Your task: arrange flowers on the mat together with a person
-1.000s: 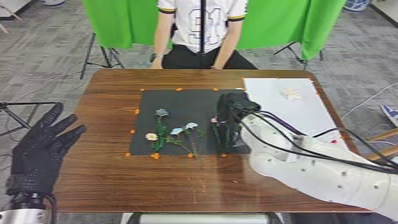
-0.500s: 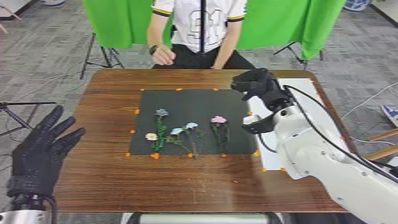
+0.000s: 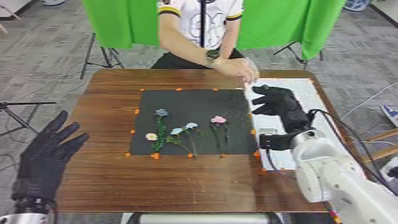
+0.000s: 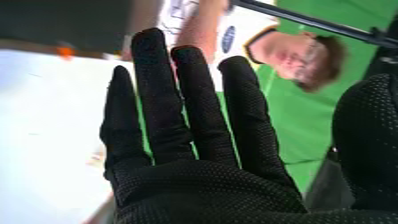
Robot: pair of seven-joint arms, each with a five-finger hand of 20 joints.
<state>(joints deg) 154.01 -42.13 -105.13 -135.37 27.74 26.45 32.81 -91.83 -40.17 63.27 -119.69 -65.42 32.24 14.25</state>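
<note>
The black mat [image 3: 197, 105] lies on the table with a blue flower [image 3: 162, 112], a cream flower [image 3: 151, 136], two pale blue flowers [image 3: 184, 128] and a pink flower [image 3: 218, 120] on it, stems toward the robot. My right hand [image 3: 279, 106] is over the white sheet, just right of the mat. In the right wrist view, that right hand [image 4: 200, 182] has straight, spread fingers and holds nothing. My left hand [image 3: 44, 157] is open beside the table's left edge. A person's hand [image 3: 235, 69] hangs over the far edge, near the sheet's corner; whether it holds anything, I cannot tell.
The white sheet [image 3: 306, 90] runs along the right side of the table [image 3: 107, 115]. Orange tape marks line the mat. The person's forearm crosses the table's far edge close to my right hand.
My right hand has gone from over the pink flower to the white sheet, first away from me, then slightly back, uncovering that flower. The person's hand has come forward from the lap over the table.
</note>
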